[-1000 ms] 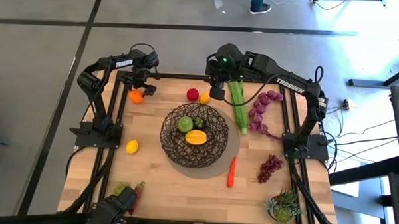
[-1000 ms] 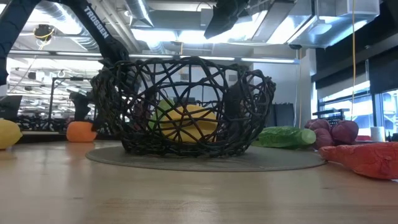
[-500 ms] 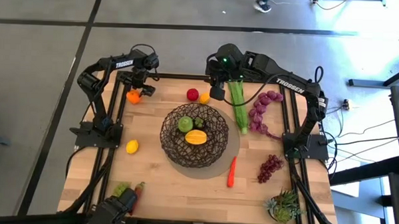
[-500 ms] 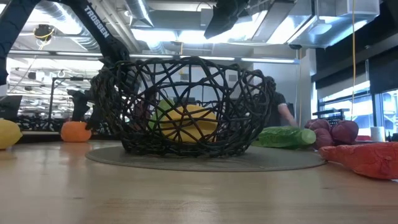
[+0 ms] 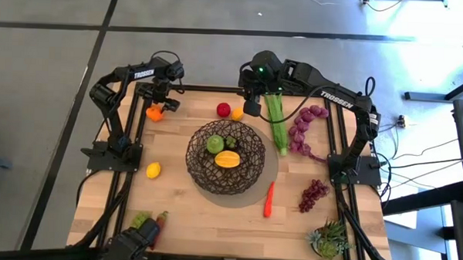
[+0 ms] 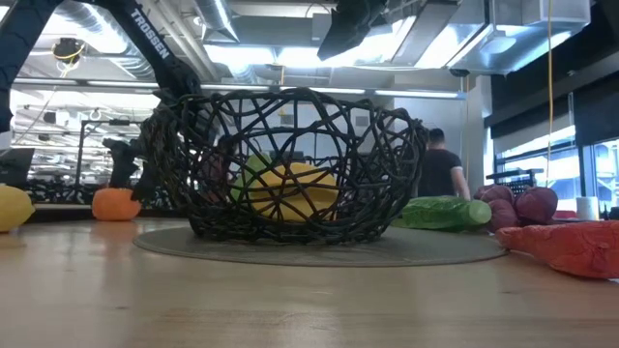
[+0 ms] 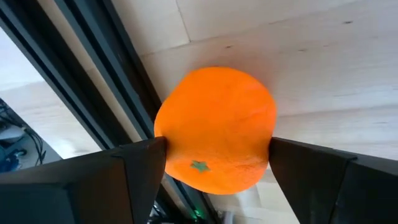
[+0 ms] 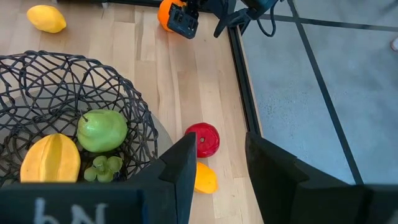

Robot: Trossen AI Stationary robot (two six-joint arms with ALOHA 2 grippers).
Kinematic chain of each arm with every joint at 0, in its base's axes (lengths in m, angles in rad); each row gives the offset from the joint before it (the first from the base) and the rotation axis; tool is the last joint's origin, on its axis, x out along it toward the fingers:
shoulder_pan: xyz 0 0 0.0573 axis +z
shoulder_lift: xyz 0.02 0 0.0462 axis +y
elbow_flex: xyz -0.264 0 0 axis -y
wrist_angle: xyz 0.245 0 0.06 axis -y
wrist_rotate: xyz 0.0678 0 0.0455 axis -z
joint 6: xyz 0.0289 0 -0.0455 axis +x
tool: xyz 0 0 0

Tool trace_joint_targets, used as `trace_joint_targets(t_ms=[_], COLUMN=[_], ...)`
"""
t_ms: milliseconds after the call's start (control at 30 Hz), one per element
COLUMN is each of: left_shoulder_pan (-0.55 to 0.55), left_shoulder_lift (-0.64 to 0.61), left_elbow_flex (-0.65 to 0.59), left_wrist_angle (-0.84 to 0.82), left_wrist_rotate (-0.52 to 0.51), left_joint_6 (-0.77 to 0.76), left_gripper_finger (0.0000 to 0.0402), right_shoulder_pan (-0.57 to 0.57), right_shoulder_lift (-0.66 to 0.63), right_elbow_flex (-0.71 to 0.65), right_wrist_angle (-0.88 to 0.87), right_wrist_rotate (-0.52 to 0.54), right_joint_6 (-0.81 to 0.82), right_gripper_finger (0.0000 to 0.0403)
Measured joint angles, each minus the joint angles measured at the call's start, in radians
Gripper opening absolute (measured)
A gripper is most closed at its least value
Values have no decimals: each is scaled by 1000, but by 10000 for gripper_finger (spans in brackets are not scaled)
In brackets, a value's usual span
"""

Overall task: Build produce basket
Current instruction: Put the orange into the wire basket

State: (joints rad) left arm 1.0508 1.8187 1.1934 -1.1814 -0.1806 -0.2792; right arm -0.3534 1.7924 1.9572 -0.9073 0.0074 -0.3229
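Now left gripper (image 7: 214,168) jaws closed on orange (image 7: 216,129), right gripper (image 8: 217,165) jaws apart, empty

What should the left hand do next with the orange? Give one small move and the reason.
Probably lift it straight up. The left hand has its fingers against both sides of the orange, which sits on the table by the far-left frame rail, well away from the basket. Raising first should clear the wood before carrying.
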Motion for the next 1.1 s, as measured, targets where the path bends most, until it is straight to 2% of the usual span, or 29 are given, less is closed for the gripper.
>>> trace_joint_targets(t_ms=[467, 733, 933, 1100], left_shoulder_pan=[-51, -93, -125, -166], left_shoulder_lift=[-2, -50, -106, -162], left_elbow_flex=[0, 20, 67, 118], left_wrist_angle=[-30, -54, -89, -112], left_wrist_rotate=[20, 51, 48, 55], left_joint_6=[28, 28, 67, 80], left_gripper_finger=[254, 254, 254, 254], right_shoulder_pan=[0, 0, 0, 0], right_shoulder_lift=[0, 0, 0, -1], right_elbow_flex=[0, 0, 0, 0], right_wrist_angle=[0, 0, 74, 120], right_wrist_rotate=[0, 0, 2, 2], right_joint_6=[0, 0, -178, -179], right_gripper_finger=[133, 133, 133, 133])
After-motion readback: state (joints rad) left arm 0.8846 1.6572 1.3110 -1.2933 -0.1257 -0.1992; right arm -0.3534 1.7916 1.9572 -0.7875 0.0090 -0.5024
